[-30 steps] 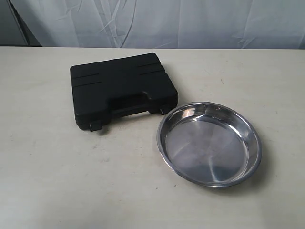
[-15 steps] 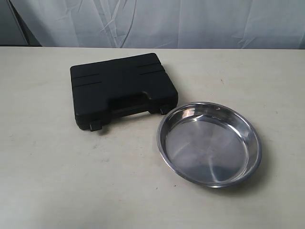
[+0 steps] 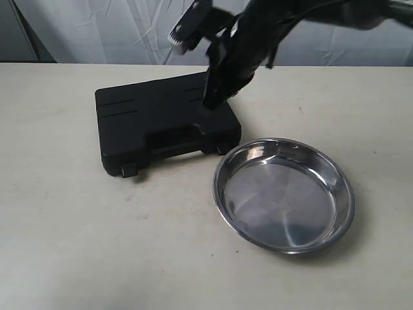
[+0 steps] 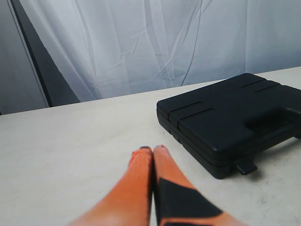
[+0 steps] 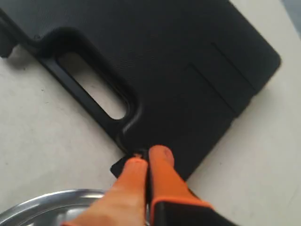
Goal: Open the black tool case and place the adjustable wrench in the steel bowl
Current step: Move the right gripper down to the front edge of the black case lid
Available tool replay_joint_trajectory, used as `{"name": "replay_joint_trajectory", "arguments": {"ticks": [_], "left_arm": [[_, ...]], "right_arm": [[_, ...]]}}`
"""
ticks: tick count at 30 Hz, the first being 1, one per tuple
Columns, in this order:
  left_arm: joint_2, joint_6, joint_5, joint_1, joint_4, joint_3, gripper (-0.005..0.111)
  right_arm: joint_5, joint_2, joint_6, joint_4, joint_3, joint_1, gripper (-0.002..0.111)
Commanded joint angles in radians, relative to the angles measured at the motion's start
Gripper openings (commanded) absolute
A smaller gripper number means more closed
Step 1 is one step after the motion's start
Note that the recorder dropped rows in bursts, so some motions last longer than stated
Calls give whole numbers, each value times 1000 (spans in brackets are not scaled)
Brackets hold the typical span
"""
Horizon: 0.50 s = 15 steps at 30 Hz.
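The black tool case point(image 3: 164, 123) lies closed on the table, handle slot and two latches facing the near side; it also shows in the left wrist view point(image 4: 235, 117) and the right wrist view point(image 5: 164, 70). The steel bowl point(image 3: 284, 194) sits empty to its right, in plain view. My right gripper point(image 3: 211, 103) hangs shut over the case's right end, its tip point(image 5: 146, 157) above the case's edge by the right-hand latch. My left gripper point(image 4: 153, 149) is shut above bare table, left of the case, and is out of the exterior view. The adjustable wrench is hidden.
A white cloth backdrop point(image 3: 129, 29) hangs behind the table's far edge. Pale tabletop point(image 3: 97, 245) stretches in front of the case and bowl.
The right arm has swung in from the upper right and now hangs over the case's right end; before, no arm was in view. Case and bowl have not moved.
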Motion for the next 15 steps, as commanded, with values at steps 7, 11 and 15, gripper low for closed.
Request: {"name": "replay_joint_trajectory", "arguments": {"ticks": [7, 11, 15], "left_arm": [[4, -1, -5, -1, -2, -2, 0], [4, -1, -6, -1, -2, -2, 0], [4, -1, -6, -1, -2, -2, 0]], "right_arm": [[-107, 200, -32, -242, -109, 140, 41], [-91, 209, -32, -242, -107, 146, 68], [-51, 209, -32, -182, -105, 146, 68]]}}
